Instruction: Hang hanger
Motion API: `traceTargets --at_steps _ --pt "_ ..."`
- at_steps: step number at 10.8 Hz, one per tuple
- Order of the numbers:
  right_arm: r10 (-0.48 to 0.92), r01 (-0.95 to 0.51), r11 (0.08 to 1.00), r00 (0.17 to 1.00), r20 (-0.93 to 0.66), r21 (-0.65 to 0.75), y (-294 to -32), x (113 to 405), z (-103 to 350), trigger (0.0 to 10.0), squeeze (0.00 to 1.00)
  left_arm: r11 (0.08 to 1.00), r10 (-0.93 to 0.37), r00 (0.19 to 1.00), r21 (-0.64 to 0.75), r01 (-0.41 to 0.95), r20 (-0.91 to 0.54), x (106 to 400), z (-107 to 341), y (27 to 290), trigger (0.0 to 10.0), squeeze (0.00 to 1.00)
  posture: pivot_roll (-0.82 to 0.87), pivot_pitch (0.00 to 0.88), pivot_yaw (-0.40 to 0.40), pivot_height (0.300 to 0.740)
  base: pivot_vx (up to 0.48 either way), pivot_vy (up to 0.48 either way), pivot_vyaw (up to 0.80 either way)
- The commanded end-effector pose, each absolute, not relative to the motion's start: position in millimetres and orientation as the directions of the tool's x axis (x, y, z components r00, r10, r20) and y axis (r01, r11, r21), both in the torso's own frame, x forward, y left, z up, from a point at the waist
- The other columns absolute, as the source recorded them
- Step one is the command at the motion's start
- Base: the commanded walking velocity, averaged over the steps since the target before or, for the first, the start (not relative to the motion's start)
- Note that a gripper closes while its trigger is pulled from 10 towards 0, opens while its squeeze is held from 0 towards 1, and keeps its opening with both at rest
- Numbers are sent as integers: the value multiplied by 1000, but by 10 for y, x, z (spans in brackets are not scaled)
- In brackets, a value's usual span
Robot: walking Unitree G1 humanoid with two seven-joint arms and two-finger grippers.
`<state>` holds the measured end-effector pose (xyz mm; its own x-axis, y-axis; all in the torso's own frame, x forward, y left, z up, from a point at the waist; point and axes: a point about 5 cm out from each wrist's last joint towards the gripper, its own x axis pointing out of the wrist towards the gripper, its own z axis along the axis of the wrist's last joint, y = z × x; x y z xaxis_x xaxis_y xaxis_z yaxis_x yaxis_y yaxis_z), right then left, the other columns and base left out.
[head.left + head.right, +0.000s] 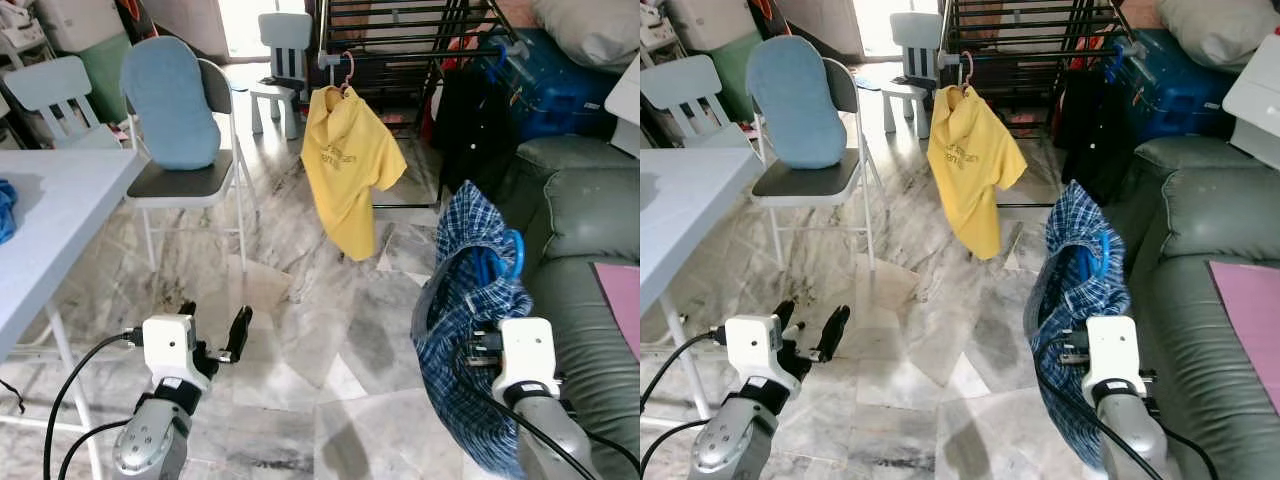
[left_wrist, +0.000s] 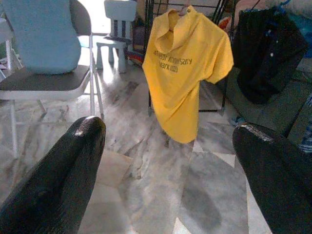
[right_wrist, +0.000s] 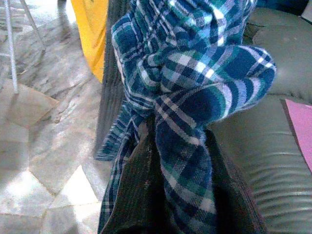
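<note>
In the left eye view, a blue plaid shirt (image 1: 470,300) on a blue hanger (image 1: 500,262) is held up by the right gripper (image 1: 480,335), whose fingers are buried in the cloth just beside the green sofa (image 1: 580,230). The drying rack (image 1: 400,40) stands well ahead, with a yellow shirt (image 1: 348,165) and a dark garment (image 1: 478,125) already hung from it. The left gripper (image 1: 213,330) is seen open and empty over the marble floor (image 1: 320,340), near the white table (image 1: 50,210).

In the left wrist view, the two black fingers (image 2: 53,180) are spread wide, the yellow shirt framed between them.

In the right wrist view, bunched plaid is clamped in the gripper.

By judgement, the rack should be approached first, the hook kept upright and raised above the rail, and a free stretch between the two hung garments chosen before release
</note>
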<state>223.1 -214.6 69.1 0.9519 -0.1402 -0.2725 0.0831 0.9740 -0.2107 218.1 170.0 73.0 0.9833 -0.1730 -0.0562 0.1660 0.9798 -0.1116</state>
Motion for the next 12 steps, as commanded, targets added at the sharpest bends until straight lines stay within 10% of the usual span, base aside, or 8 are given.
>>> traceTargets --at_steps 1,12 --pt "-149 100 972 961 -232 -211 -2155 2250 802 10000 0 979 -183 982 -100 177 -45 2187 801 1717 10000 0 -222 0 80 740 0 0 0" --pt "-166 116 971 956 -244 -208 -2118 2266 833 10000 0 939 -314 949 -158 305 -33 2350 873 1597 10000 0 -255 14 114 740 271 0 -37"
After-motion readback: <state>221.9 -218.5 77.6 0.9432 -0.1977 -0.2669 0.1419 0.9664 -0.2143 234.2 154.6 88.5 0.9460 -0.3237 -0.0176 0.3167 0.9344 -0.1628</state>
